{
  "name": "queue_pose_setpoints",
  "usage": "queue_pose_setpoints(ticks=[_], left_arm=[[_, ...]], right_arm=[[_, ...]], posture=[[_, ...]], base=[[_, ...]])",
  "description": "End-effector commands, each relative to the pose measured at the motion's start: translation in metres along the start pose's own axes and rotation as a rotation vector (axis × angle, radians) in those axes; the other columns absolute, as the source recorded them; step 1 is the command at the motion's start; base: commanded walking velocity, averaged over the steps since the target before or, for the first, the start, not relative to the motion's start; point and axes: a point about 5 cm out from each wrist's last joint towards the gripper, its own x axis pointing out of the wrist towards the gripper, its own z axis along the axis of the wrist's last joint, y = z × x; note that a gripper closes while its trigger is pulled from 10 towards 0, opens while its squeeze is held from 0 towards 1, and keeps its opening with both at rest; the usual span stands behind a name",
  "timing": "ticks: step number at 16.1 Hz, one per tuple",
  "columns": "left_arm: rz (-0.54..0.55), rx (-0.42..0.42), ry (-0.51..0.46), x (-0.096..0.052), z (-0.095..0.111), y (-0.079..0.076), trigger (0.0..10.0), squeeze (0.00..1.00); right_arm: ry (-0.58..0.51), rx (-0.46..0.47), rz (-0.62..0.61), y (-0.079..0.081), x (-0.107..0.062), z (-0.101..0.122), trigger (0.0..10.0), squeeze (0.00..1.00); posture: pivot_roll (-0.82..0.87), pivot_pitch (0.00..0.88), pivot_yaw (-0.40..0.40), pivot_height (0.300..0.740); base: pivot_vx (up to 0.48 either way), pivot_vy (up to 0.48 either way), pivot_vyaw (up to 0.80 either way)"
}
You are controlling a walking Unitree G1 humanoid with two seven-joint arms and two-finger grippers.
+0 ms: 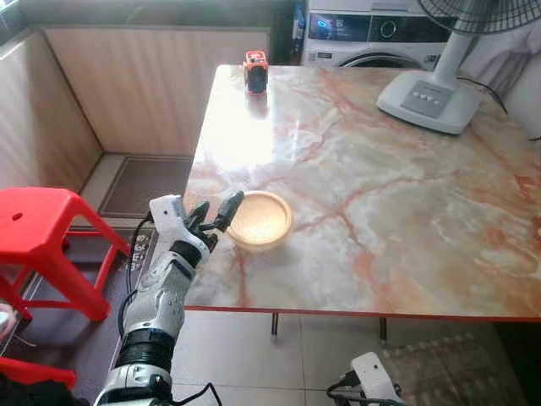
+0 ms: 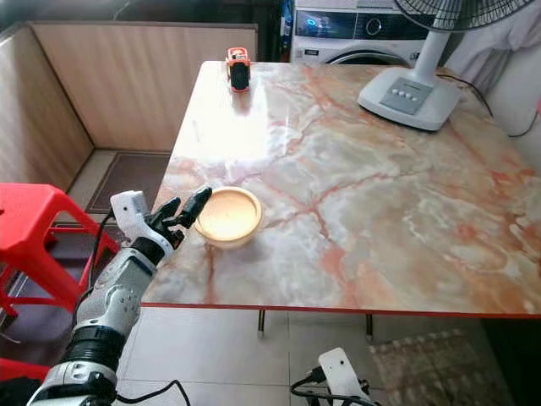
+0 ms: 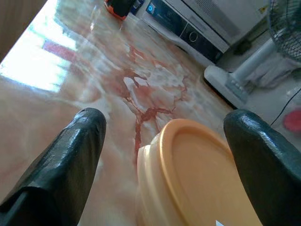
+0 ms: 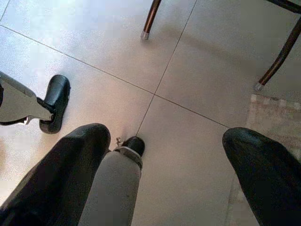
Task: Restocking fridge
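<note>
A marble-patterned table (image 1: pixel 406 211) with a red edge takes up most of the room ahead, with wood-panelled walls at ten o'clock and a washing machine (image 1: pixel 372 34) at twelve, its top cut off by the frame. On the table, a white standing fan (image 1: pixel 431 97) rests at about one o'clock (its head is largely out of frame), and a small orange and black object (image 1: pixel 255 69) sits at the far edge near eleven o'clock, too small to identify. A red plastic stool (image 1: pixel 46 237) stands on the floor at nine o'clock, partly cropped.

The tan round container (image 1: pixel 259 220) sits on the table near its front left corner. The left gripper (image 1: pixel 215 216) is raised at the table's edge just beside it, fingers spread wide; in the left wrist view the container (image 3: pixel 197 179) lies between the two black fingers (image 3: pixel 70 165), apart from the left one and partly covered by the right one, its lower part cut off.

The right gripper (image 4: pixel 164 179) hangs low, spread wide, over grey floor tiles (image 4: pixel 94 42), with dark table legs (image 4: pixel 150 19) and the robot's feet (image 4: pixel 54 101) in its wrist view.
</note>
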Motion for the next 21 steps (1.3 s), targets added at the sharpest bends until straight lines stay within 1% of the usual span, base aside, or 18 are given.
queue_pose_setpoints(ticks=[1, 6, 10, 11, 12, 16, 19, 21], left_arm=[[-0.011, -0.027, 0.014, 0.002, -0.003, 0.0, 10.0, 0.0], [0.011, -0.063, 0.025, 0.006, -0.009, 0.008, 10.0, 0.0], [-0.054, -0.101, 0.052, 0.013, -0.012, 0.003, 10.0, 0.0], [-0.058, -0.102, 0.054, 0.013, -0.012, 0.003, 10.0, 0.0], [-0.073, -0.089, 0.079, 0.015, -0.016, 0.001, 10.0, 0.0], [-0.12, -0.087, 0.136, 0.015, -0.024, -0.002, 10.0, 0.0], [-0.141, -0.094, 0.151, 0.018, -0.026, -0.005, 10.0, 0.0], [-0.153, -0.075, 0.181, 0.019, -0.029, -0.006, 10.0, 0.0]], right_arm=[[0.015, -0.005, 0.002, -0.001, -0.001, -0.006, 10.0, 0.0], [0.012, -0.031, 0.01, -0.001, -0.001, -0.003, 10.0, 0.0], [0.008, -0.032, 0.006, -0.002, -0.001, -0.002, 10.0, 0.0], [0.008, -0.032, 0.006, -0.002, -0.001, -0.002, 10.0, 0.0], [0.009, -0.032, 0.007, -0.002, -0.001, -0.002, 10.0, 0.0], [0.01, -0.033, 0.012, -0.001, -0.001, -0.003, 10.0, 0.0], [0.011, -0.032, 0.01, -0.001, -0.001, -0.004, 10.0, 0.0], [0.013, -0.036, 0.01, -0.001, -0.001, -0.004, 10.0, 0.0]], posture=[[-0.07, 0.037, -0.031, 0.74], [-0.07, 0.046, -0.042, 0.74], [-0.07, 0.055, -0.045, 0.74], [-0.07, 0.055, -0.045, 0.74], [-0.07, 0.058, -0.046, 0.74], [-0.07, 0.065, -0.04, 0.74], [-0.08, 0.068, -0.04, 0.74], [-0.08, 0.068, -0.04, 0.74]], base=[[0.0, 0.0, 0.0], [0.0, 0.0, 0.0], [0.0, 0.0, 0.0], [0.0, 0.0, 0.0], [0.0, 0.0, 0.0], [0.0, 0.0, 0.0], [0.0, 0.0, 0.0], [0.0, 0.0, 0.0]])
